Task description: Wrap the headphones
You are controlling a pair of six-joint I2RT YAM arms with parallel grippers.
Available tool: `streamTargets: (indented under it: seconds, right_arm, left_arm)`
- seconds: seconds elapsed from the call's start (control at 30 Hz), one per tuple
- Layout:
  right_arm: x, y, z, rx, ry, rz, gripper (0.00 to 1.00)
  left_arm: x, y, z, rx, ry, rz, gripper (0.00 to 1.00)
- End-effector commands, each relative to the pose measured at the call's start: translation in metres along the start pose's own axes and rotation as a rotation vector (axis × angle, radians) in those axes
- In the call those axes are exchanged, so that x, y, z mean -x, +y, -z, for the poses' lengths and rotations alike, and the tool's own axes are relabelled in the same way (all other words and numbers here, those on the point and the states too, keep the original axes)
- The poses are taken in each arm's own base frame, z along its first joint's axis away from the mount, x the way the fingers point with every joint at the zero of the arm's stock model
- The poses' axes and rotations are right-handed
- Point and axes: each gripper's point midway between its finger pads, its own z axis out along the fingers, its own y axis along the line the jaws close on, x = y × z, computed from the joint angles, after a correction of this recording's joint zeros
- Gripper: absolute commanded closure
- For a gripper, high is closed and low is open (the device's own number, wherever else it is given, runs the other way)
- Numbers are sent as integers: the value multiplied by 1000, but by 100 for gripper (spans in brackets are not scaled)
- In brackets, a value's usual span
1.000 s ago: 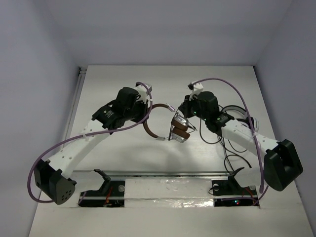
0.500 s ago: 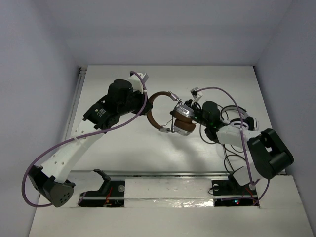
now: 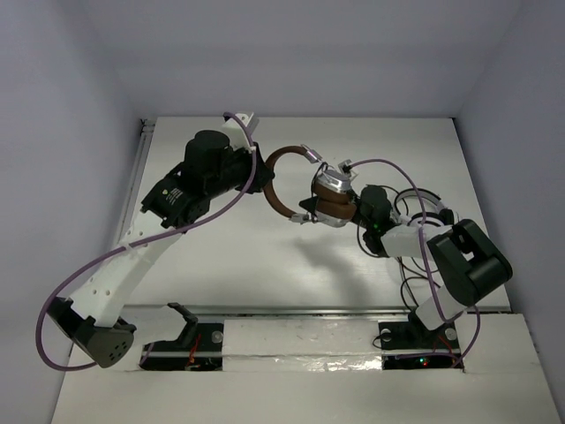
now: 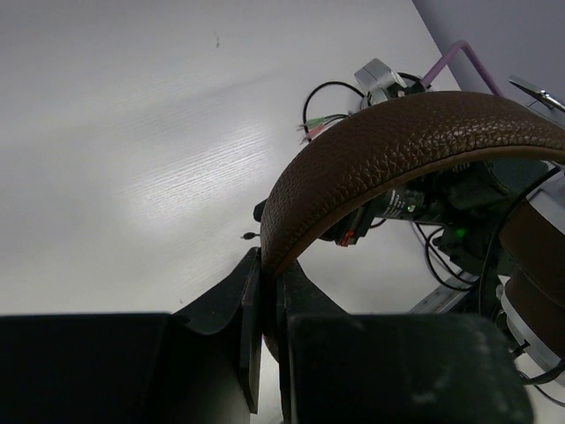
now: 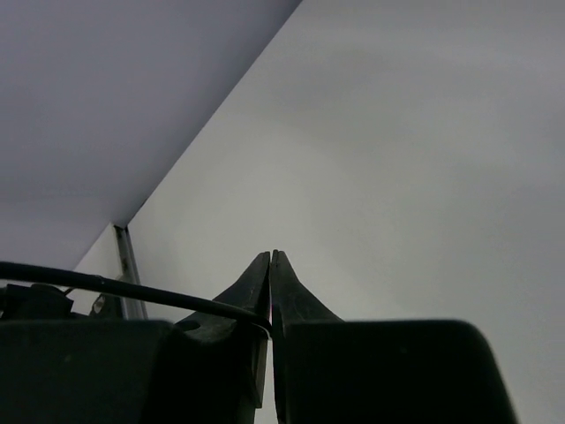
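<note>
From the top, the headphones (image 3: 328,194) look lifted off the table (image 3: 221,256), between my two arms. A second pair (image 3: 428,205) lies just beside my right arm, so I must not snag it.

In the left wrist view, my left gripper (image 4: 265,269) is pinched tight on the brown headband (image 4: 397,132). I want that hold firm, so the headphones do not swing.

In the right wrist view, my right gripper (image 5: 271,265) is closed on the thin black cable (image 5: 115,284). I think winding is the job now. I should lead the cable round the headphones in slow loops. A gentle pull will make it sit snug and not slip out.
</note>
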Motion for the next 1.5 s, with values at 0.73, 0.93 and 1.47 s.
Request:
streamTargets:
  seconds: [0.73,0.93,1.47]
  right_arm:
    - [0,3,-1,53,-33,-28,96]
    - [-18,19,3,59,6,-118,100]
    - [-92,101,42,78,134,-309,99]
  left_arm:
    - [82,-40,3,-129,-227,119,100]
    - [95,-23,-1,-31,-296,154,100]
    - [64,100,-53,490,-365,183,100]
